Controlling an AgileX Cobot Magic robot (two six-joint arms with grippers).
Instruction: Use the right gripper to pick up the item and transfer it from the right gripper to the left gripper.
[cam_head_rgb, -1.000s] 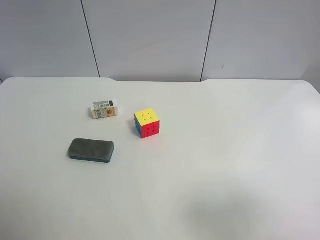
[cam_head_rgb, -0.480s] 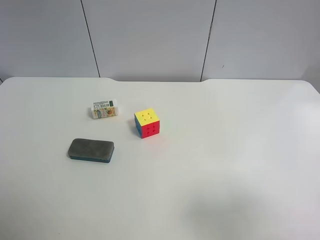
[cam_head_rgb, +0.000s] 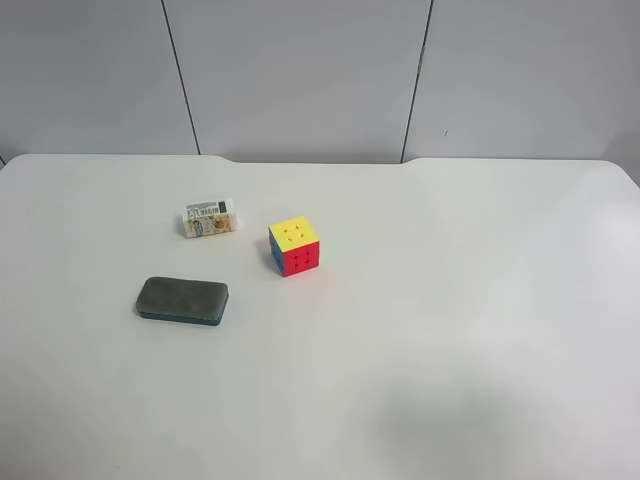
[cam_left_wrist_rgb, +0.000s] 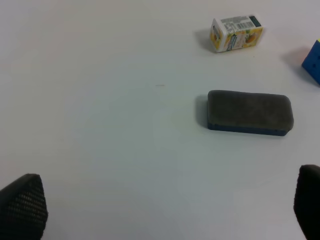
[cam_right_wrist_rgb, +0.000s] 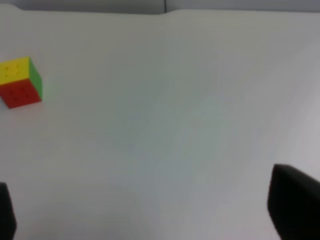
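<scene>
The item, a flat eraser (cam_head_rgb: 182, 300) with a dark grey felt top and blue base, lies on the white table (cam_head_rgb: 450, 300). It also shows in the left wrist view (cam_left_wrist_rgb: 249, 112). No arm shows in the exterior high view. My left gripper (cam_left_wrist_rgb: 165, 210) is open and empty, its two black fingertips (cam_left_wrist_rgb: 22, 205) wide apart and well short of the eraser. My right gripper (cam_right_wrist_rgb: 150, 210) is open and empty, with only the tips of its black fingers (cam_right_wrist_rgb: 295, 205) in view; the eraser is out of its view.
A multicoloured puzzle cube (cam_head_rgb: 294, 246) stands right of the eraser and shows in the right wrist view (cam_right_wrist_rgb: 21, 82). A small white labelled packet (cam_head_rgb: 209, 219) lies behind the eraser, also in the left wrist view (cam_left_wrist_rgb: 236, 33). Grey wall panels stand behind the table.
</scene>
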